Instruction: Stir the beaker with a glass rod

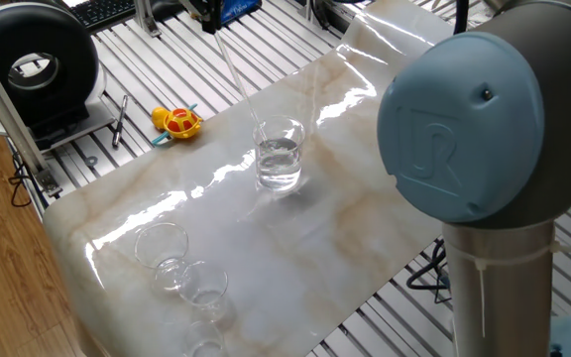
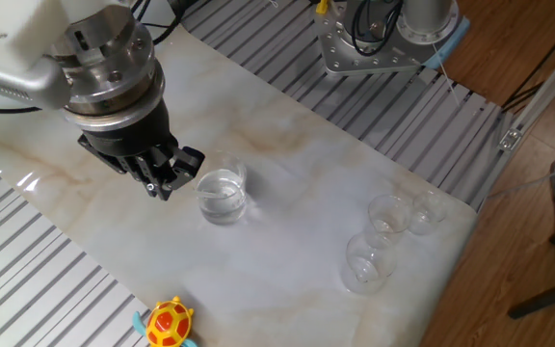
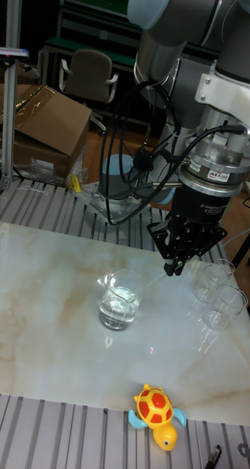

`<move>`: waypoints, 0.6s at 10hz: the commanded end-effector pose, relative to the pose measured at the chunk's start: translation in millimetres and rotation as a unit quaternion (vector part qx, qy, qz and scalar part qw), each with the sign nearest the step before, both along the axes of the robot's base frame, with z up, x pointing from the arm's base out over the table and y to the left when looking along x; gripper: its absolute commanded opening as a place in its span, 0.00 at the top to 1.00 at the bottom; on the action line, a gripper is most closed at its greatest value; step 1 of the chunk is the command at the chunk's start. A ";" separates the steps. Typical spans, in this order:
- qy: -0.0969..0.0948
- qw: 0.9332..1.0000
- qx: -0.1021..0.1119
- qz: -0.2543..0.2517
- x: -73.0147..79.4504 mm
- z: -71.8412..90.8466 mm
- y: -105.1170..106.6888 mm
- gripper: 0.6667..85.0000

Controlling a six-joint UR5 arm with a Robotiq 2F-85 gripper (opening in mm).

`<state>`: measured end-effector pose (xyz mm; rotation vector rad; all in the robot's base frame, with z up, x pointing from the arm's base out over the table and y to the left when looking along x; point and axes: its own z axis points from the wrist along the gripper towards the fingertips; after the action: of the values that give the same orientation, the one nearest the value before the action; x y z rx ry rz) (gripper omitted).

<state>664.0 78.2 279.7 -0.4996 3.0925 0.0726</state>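
The marble-patterned table carries the beaker of clear liquid near its middle. Above and beside it, the gripper has its fingers closed on the glass rod, which slants down into the beaker

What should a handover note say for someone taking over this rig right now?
Gripper: fingers shut on the glass rod, holding its upper end, off to one side of the beaker.
Beaker: upright on the marble table, partly filled with clear liquid.
Rod: slants down from the fingers, and its lower end is inside the beaker, reaching the liquid.
Also on the table: a cluster of empty glass cups, apart from the beaker; a toy turtle near the table edge.
Done: rod picked up and dipped into the beaker.
Left: carry on stirring, then lift the rod out and set it down.
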 end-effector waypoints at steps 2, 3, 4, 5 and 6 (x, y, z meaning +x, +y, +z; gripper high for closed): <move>0.001 1.000 -0.013 0.014 -2.9 -0.3 -9.3 1.00; 0.001 1.000 -0.004 0.009 -6.1 -1.6 -8.1 1.00; 0.004 1.000 0.004 0.004 -10.8 -1.8 -6.0 1.00; 0.006 1.000 0.005 0.002 -15.8 -1.3 -6.6 1.00; 0.006 1.000 0.014 0.000 -20.3 -1.2 -4.5 1.00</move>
<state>653.9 70.3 277.7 -0.5125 3.0986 0.0653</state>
